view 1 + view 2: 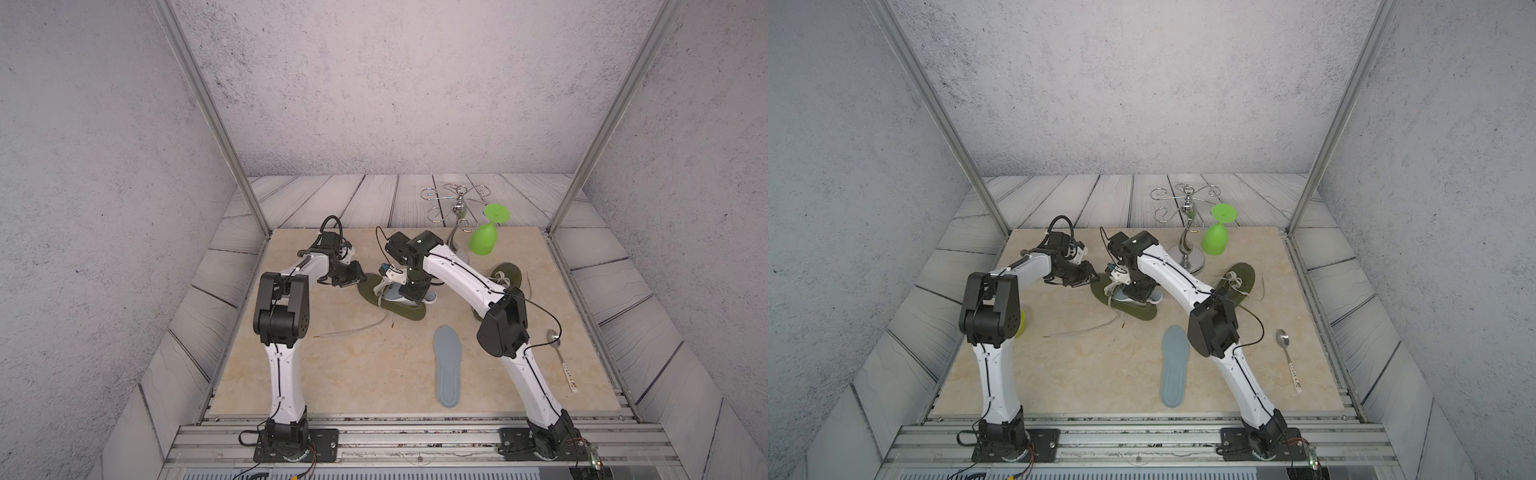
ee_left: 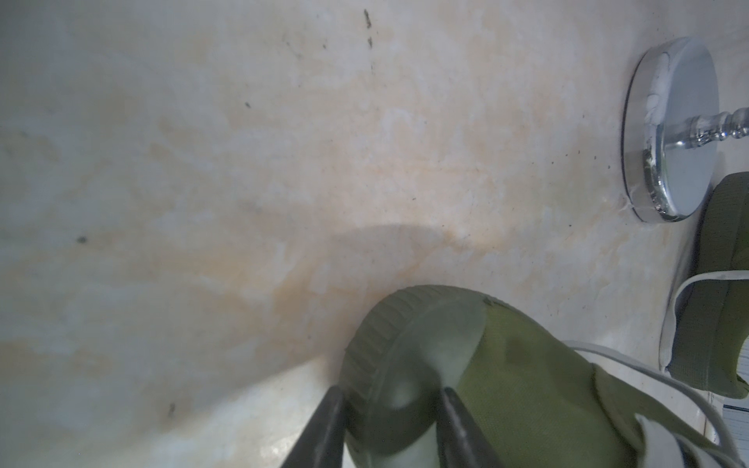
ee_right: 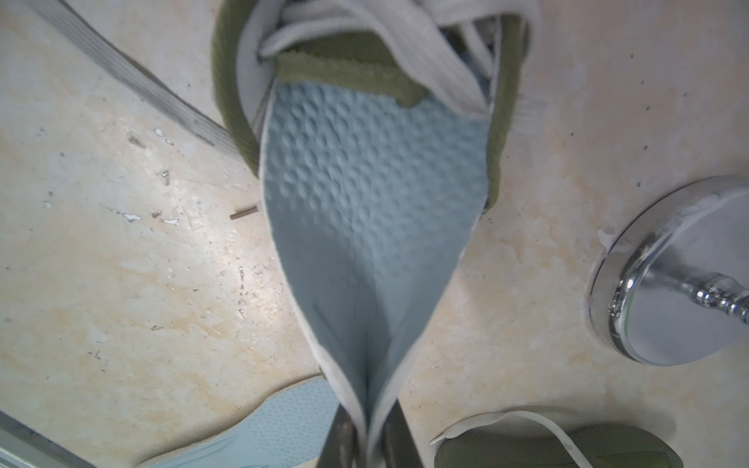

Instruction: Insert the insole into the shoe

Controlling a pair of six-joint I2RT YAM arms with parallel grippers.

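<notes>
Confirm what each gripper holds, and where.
Right gripper: blue-grey foam insole, pinched at its folded rear end. Left gripper: olive-green canvas shoe, clamped across its rubber toe cap.

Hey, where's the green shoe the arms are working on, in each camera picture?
A top view: green shoe mid-table, under the right gripper.
A top view: same spot.
Left wrist: toe between the left gripper fingers.
Right wrist: tongue, insole entering.
Shared landmark: chrome stand.

Chrome glass rack (image 1: 1187, 249) at back; green goblet (image 1: 1215, 241) upside down, tilted, beside it; spoon (image 1: 1290, 361) lying well apart.
</notes>
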